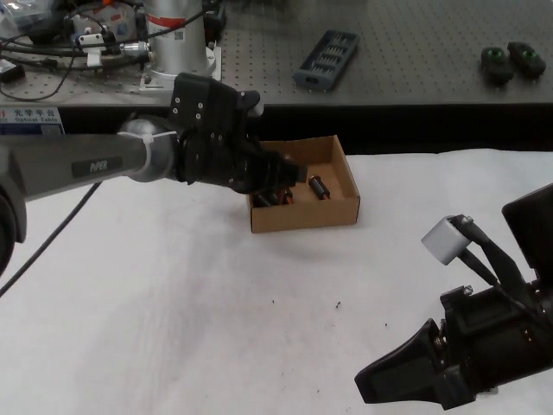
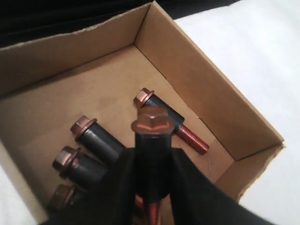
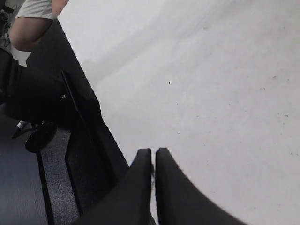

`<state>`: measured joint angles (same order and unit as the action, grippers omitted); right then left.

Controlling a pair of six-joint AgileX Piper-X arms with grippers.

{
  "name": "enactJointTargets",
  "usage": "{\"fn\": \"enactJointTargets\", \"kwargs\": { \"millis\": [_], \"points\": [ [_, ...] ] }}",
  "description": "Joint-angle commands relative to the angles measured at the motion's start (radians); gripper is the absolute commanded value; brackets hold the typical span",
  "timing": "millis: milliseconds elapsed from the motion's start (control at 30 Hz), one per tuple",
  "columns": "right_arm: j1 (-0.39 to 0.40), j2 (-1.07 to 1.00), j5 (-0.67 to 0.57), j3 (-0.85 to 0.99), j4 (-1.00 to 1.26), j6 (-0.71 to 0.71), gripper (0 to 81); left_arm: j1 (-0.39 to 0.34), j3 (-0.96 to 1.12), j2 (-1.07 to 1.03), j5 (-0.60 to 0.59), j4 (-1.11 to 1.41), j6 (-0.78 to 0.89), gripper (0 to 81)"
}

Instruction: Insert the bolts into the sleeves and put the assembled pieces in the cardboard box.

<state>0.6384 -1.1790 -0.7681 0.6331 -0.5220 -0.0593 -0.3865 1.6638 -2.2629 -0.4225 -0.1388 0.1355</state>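
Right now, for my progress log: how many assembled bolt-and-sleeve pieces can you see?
5. The held piece sits in the left end effector over the cardboard box; inside lie a lone piece and three pieces side by side. More may hide beneath it.

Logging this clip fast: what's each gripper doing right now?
Left gripper: shut on a sleeved bolt above the cardboard box.
Right gripper: shut, empty.
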Motion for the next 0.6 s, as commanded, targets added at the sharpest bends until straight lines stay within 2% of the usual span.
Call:
{"fn": "enactJointTargets", "kwargs": {
  "millis": [0,167,233,367,433,567],
  "points": [
    [0.004,0.012,-0.005,0.009,-0.003,0.017,4.3,0.000,0.016,0.009,-0.009,0.012,-0.016,4.1],
    [0.004,0.012,-0.005,0.009,-0.003,0.017,4.3,0.000,0.016,0.009,-0.018,0.006,-0.016,6.9],
    [0.004,0.012,-0.005,0.009,-0.003,0.017,4.3,0.000,0.018,0.009,-0.034,0.006,-0.015,17.0],
    [0.004,0.012,-0.005,0.009,-0.003,0.017,4.3,0.000,0.029,0.009,-0.030,0.006,0.056,46.6],
    [0.004,0.012,-0.005,0.009,-0.003,0.017,4.3,0.000,0.034,0.011,-0.046,0.006,0.105,47.6],
    [0.004,0.012,-0.005,0.009,-0.003,0.017,4.3,0.000,0.033,0.052,-0.098,0.006,0.143,39.3]
  ]
}}
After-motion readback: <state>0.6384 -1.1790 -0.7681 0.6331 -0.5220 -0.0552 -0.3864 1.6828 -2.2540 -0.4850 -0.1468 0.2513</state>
